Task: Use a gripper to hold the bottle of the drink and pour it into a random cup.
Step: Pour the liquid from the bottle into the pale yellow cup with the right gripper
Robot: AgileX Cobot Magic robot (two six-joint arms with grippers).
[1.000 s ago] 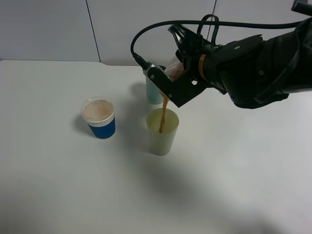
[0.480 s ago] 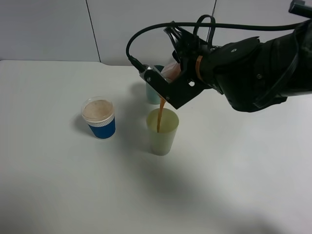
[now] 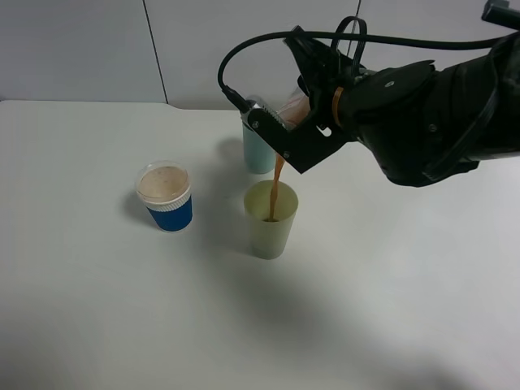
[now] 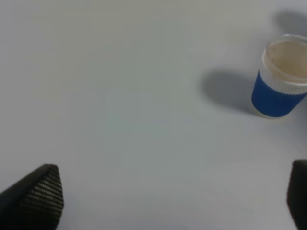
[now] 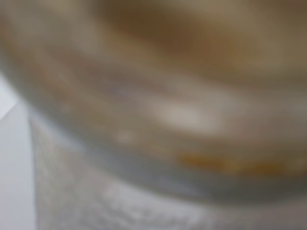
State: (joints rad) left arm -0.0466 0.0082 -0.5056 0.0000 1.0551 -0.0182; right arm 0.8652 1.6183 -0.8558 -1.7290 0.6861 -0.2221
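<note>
My right gripper (image 3: 291,138) is shut on the bottle (image 3: 294,108), which it holds tilted neck-down above the pale yellow-green cup (image 3: 270,231) at the table's middle. A thin brown-orange stream of the drink (image 3: 277,180) falls from the bottle's neck into that cup. Up close in the right wrist view, the bottle (image 5: 168,96) fills the picture as a blur of clear plastic with brown liquid inside. Only the left wrist view shows my left gripper (image 4: 168,199), which hangs open over bare table with nothing between its fingertips (image 4: 36,194).
A teal tumbler (image 3: 258,153) stands just behind the yellow-green cup, partly hidden by the gripper. A blue paper cup (image 3: 166,197) with a white rim stands to the left; the left wrist view also catches this blue paper cup (image 4: 280,79). The white table (image 3: 97,309) meets a wall at the back.
The right gripper and bottle have shifted slightly right and up from half a second ago. The stream keeps running into the yellow-green cup.
</note>
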